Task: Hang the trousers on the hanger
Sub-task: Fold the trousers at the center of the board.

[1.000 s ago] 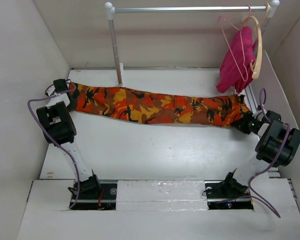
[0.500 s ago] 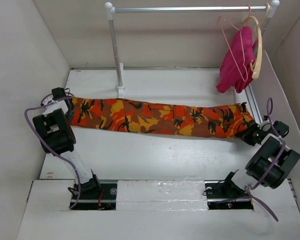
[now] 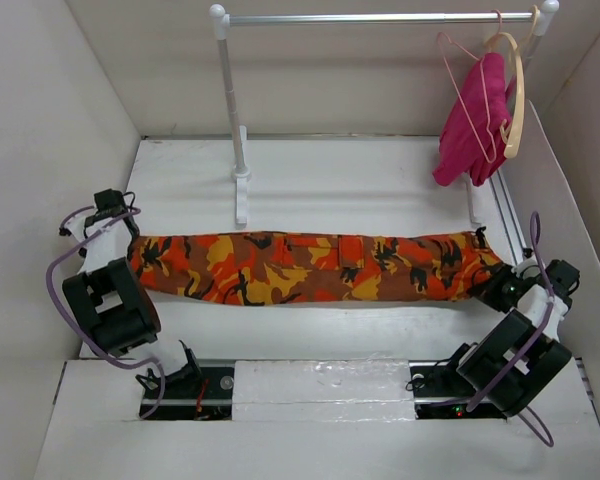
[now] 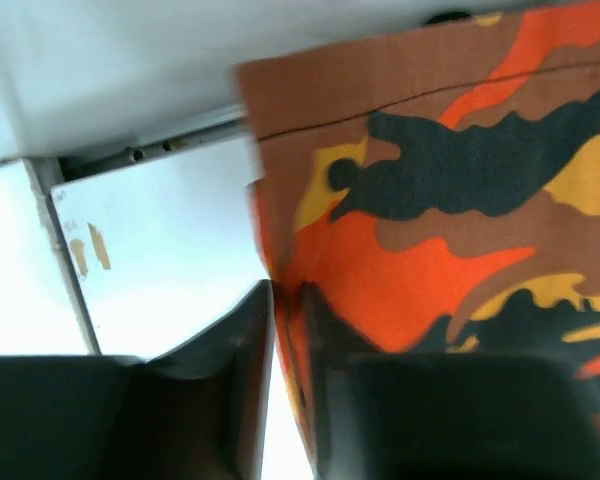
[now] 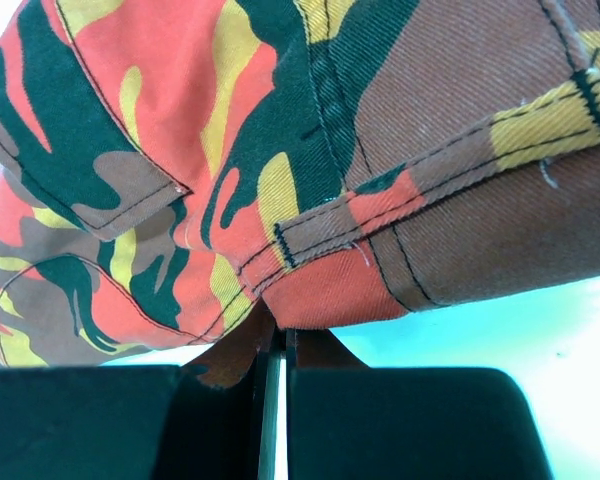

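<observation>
Trousers: the trousers (image 3: pixel 300 268) are stretched out full length as a flat band across the near half of the table (image 3: pixel 330 180), one end at each gripper.
Left gripper: the left gripper (image 3: pixel 132 250) is closed on the left end of the cloth. In the left wrist view a stitched edge is pinched between the two fingers (image 4: pixel 242 330).
Right gripper: the right gripper (image 3: pixel 488 285) is clamped on the right end. In the right wrist view a seamed corner is caught between jaws that are pressed almost together.
Change: within the last second the right jaws have been brought shut on the cloth. The whole band has been drawn from the back of the table, beside the rail post, toward the arm bases, and both arms have been folded back with it.
Hanger: the hanger (image 3: pixel 460 90) is left hanging on the rail (image 3: pixel 380 18) at the far right, next to a magenta cloth (image 3: pixel 475 120) and a wooden hanger (image 3: pixel 518 100), well apart from the trousers.
Meaning for the task: the garment is judged to be secured at both ends and pulled straight, ready to be folded or lifted. Nothing has yet been put on the hanger.
Risk: both pinches are taken at the very edge of the cloth, so a slip under tension is thought possible.
</observation>
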Tool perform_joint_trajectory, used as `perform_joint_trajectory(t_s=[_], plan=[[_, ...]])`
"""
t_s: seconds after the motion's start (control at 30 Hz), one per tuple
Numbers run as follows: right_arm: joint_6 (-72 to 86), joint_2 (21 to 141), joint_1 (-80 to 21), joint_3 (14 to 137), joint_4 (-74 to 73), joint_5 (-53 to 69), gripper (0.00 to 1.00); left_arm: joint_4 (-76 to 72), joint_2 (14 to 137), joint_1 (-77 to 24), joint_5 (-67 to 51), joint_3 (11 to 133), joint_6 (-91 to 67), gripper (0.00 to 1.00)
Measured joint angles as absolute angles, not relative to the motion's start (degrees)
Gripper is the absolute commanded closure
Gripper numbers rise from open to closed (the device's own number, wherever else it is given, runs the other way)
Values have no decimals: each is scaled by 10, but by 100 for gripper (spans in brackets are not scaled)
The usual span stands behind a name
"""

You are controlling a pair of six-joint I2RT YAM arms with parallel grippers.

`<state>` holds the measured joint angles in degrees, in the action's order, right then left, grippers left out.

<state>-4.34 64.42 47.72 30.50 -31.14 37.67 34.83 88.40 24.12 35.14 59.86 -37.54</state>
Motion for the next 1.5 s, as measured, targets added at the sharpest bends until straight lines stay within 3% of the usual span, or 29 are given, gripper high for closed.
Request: perform_joint_trajectory(t_s=[0.03,0.07,0.1,0.13,0.17,0.2,0.27,0.4,0.53,0.73,0.9,1.03,1.17,1.3,1.4,1.5], plan=[[-46,644,477,307,-315,377,99,360,879,241,350,606,-380,64],[-46,646,476,307,-315,379,98,370,875,241,348,615,-385,53],[-47,649,475,307,-314,381,75,375,871,241,341,623,-391,43],[-47,655,475,308,-313,384,60,380,867,241,331,633,-397,31],[-47,663,475,310,-313,386,48,383,861,241,322,641,-401,28],[-48,672,474,311,-313,388,35,385,856,241,308,649,-409,27],[-52,686,467,317,-315,390,31,390,846,232,287,665,-417,27],[-56,703,444,349,-329,393,31,384,826,174,255,698,-426,32],[-60,683,437,378,-347,393,30,330,785,19,218,700,-424,37],[-67,641,437,389,-382,366,36,190,736,-274,137,627,-419,43],[-80,620,442,460,-487,252,38,136,841,-437,123,657,-399,44],[-90,617,442,548,-505,213,43,107,900,-473,97,648,-389,45],[-91,618,379,536,-441,270,62,76,901,-471,65,611,-388,45],[-71,680,220,483,-340,328,100,63,904,-479,38,597,-383,45],[-52,729,150,457,-255,358,100,47,903,-489,27,584,-376,48],[-25,741,144,424,-151,375,100,39,901,-495,20,561,-368,48]])
